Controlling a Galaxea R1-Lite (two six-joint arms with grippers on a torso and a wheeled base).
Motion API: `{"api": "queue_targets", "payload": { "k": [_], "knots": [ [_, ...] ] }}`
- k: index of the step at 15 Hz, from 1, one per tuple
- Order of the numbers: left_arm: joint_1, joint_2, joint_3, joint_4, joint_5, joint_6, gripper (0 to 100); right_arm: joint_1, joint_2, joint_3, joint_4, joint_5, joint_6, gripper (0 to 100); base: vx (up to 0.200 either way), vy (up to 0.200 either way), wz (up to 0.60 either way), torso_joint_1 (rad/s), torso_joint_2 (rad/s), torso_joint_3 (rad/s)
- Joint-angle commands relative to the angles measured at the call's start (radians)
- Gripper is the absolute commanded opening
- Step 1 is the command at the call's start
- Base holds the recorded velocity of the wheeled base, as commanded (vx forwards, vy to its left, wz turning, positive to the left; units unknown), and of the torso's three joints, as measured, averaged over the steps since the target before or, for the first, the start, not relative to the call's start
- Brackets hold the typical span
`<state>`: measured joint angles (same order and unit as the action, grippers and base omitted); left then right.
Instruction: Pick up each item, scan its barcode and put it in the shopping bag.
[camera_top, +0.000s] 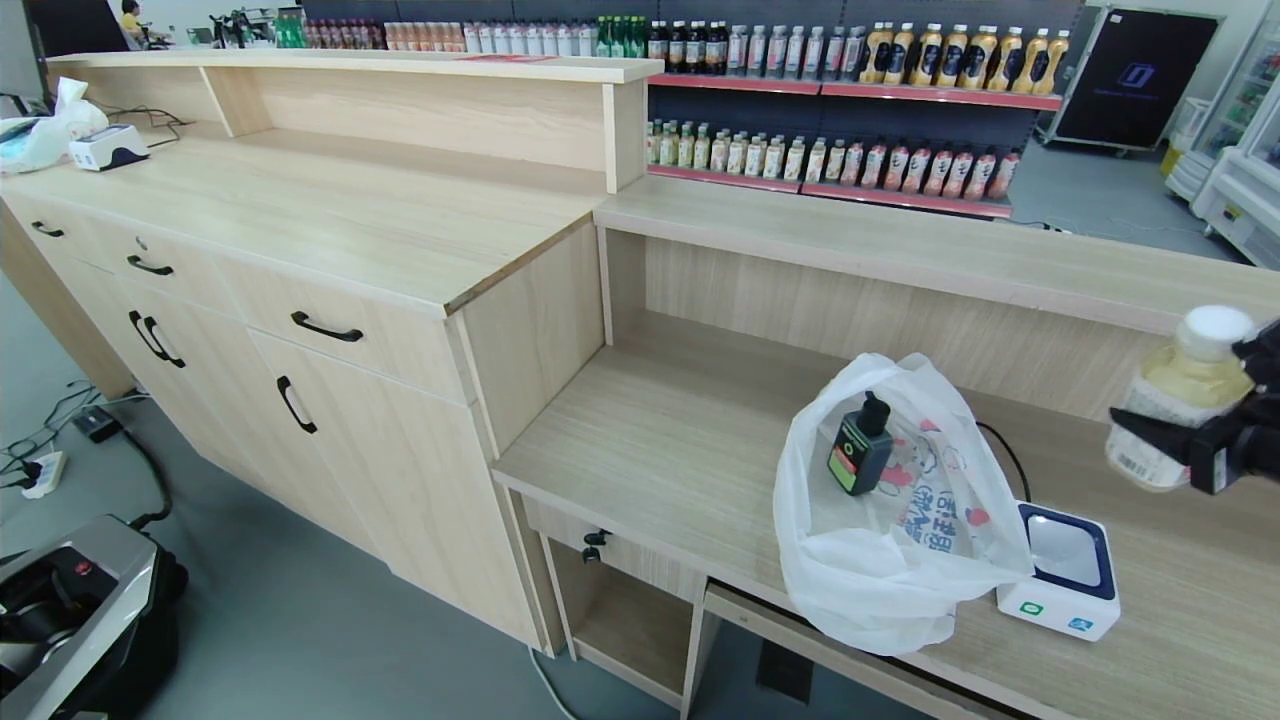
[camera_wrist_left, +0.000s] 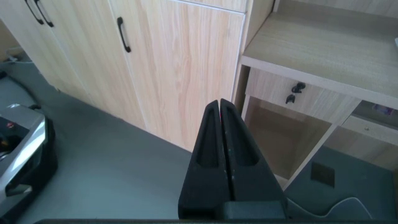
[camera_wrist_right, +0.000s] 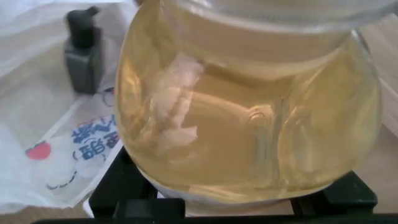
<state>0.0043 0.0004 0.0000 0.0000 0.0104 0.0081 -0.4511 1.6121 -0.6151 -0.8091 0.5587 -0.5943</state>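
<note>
My right gripper (camera_top: 1185, 445) is shut on a clear bottle (camera_top: 1180, 395) of pale yellow drink with a white cap, held in the air above the counter to the right of the scanner. Close up, the bottle (camera_wrist_right: 249, 106) sits between the dark fingers (camera_wrist_right: 124, 190). The white scanner (camera_top: 1062, 570) with a blue top rests on the counter beside the white shopping bag (camera_top: 890, 510). Inside the bag stands a dark bottle (camera_top: 860, 445) with a black cap; the dark bottle (camera_wrist_right: 82, 53) also appears beyond the drink. My left gripper (camera_wrist_left: 222, 134) is shut, down low in front of the cabinet doors.
The low wooden counter (camera_top: 660, 440) has a raised back ledge behind the bag. A taller counter (camera_top: 300, 210) with drawers stands to the left. Shelves of drink bottles (camera_top: 830, 150) line the back. A black cable (camera_top: 1005, 450) runs behind the bag to the scanner.
</note>
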Motion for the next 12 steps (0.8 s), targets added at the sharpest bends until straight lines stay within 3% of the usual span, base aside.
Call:
{"api": "queue_targets", "payload": {
  "k": [1, 7, 10, 12],
  "knots": [
    [0.000, 0.000, 0.000, 0.000, 0.000, 0.000, 0, 0.086, -0.175, 0.026, 0.015, -0.283, 0.221, 0, 0.000, 0.000, 0.00, 0.000, 0.00, 0.000],
    [0.000, 0.000, 0.000, 0.000, 0.000, 0.000, 0, 0.324, -0.227, 0.140, -0.015, -0.712, 0.234, 0, 0.000, 0.000, 0.00, 0.000, 0.00, 0.000],
    [0.000, 0.000, 0.000, 0.000, 0.000, 0.000, 0, 0.341, -0.239, 0.153, -0.016, -0.714, 0.159, 0, 0.000, 0.000, 0.00, 0.000, 0.00, 0.000],
    [0.000, 0.000, 0.000, 0.000, 0.000, 0.000, 0, 0.365, -0.247, 0.155, -0.024, -0.694, 0.123, 0, 0.000, 0.000, 0.60, 0.002, 0.00, 0.000]
  ]
}}
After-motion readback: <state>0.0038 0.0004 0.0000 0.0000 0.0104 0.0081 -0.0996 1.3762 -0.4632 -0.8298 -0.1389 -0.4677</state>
